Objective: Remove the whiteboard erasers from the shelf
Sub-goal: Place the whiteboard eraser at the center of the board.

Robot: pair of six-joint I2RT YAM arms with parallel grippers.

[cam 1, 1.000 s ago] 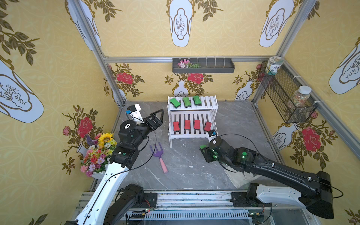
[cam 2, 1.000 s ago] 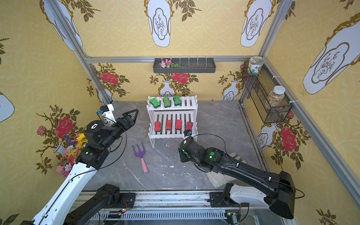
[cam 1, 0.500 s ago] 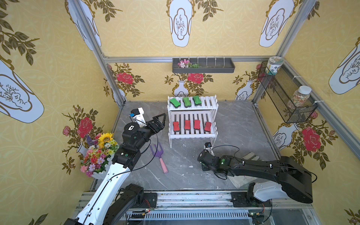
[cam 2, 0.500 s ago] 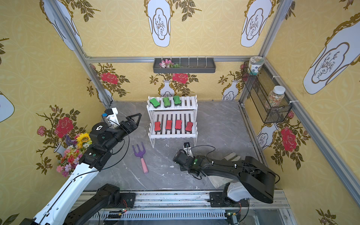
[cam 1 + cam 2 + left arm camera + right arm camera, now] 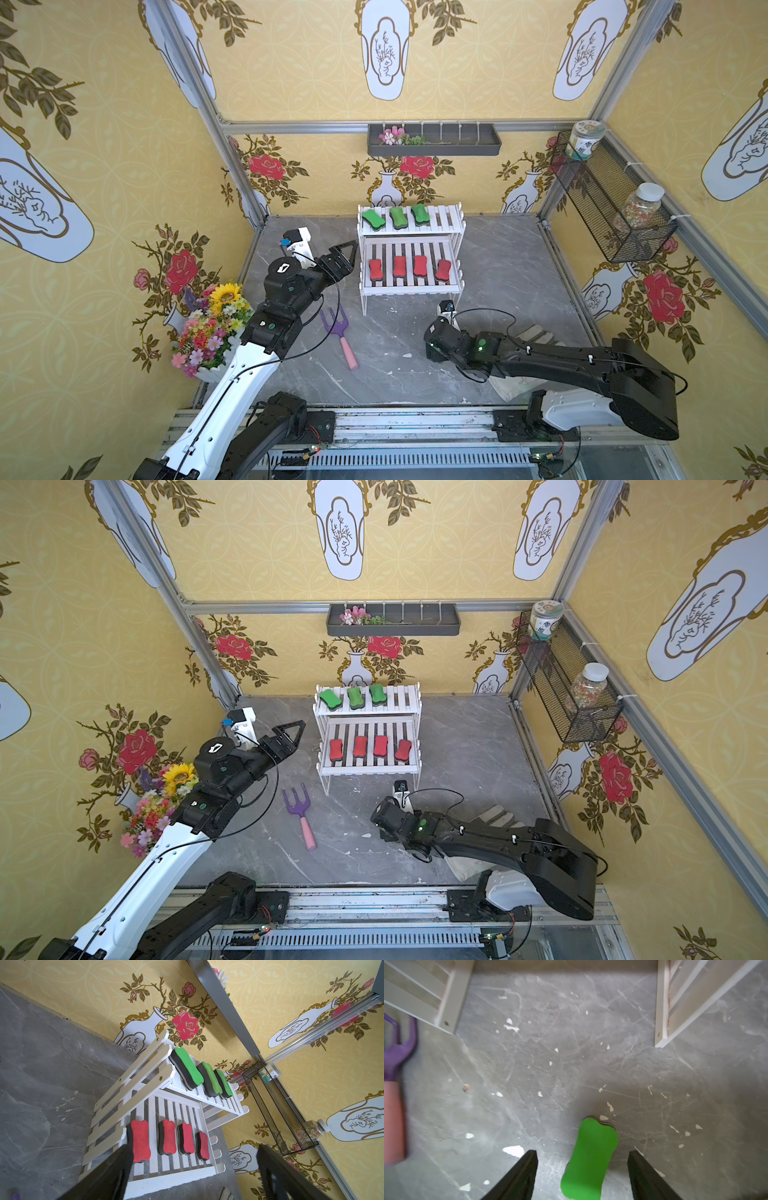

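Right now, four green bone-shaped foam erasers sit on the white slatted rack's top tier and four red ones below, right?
No: the top tier holds three green erasers, as both top views show; the four red ones below are right.

Black arms (image 5: 291,286) — white lower links (image 5: 232,386), thin black cables (image 5: 484,308).

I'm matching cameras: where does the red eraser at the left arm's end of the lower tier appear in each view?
A top view: red eraser, row's end nearest the left arm.
A top view: red eraser, same place.
Left wrist: red eraser, nearest of four.
Right wrist: not in it.
Shared landmark: white shelf.
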